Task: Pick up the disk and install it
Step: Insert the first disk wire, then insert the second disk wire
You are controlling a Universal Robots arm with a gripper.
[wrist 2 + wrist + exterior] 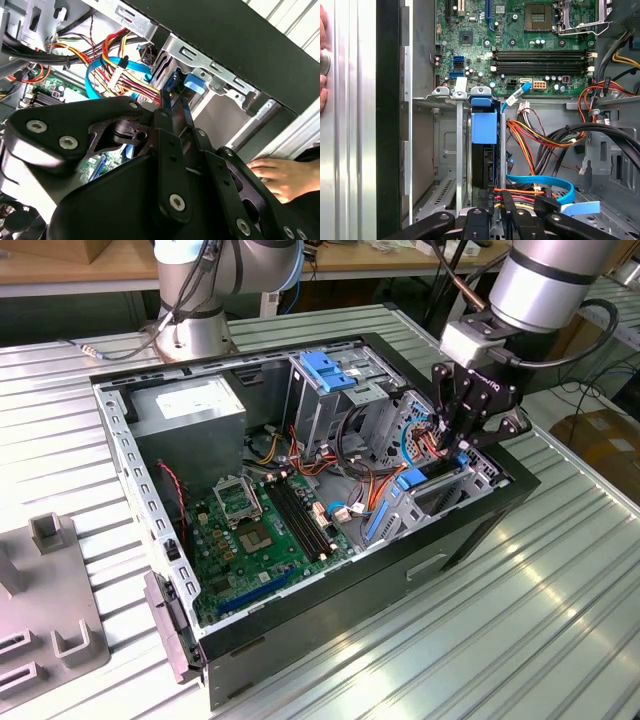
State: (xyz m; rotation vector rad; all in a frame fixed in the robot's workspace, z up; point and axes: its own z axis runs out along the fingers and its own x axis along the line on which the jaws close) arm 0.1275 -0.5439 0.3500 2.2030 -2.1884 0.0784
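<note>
The disk (484, 160) stands on edge in the drive bay at the open computer case's corner, on the exterior view's right. The blue frame (484, 127) caps its far end and also shows as a blue tab (412, 480). My gripper (455, 445) reaches down into the case over that bay. In both wrist views its fingers run close together, part open, with the gripper (169, 95) ending at the disk's near end beside the metal bay rail (502, 197). I cannot tell whether the tips pinch the frame or only rest against it.
Red, yellow and blue cables (540, 182) crowd the space beside the bay. The motherboard (265, 530), a grey power supply box (190, 405) and a metal cage with a blue handle (325, 370) fill the case. A person's hand (280, 175) rests on the table outside the case wall.
</note>
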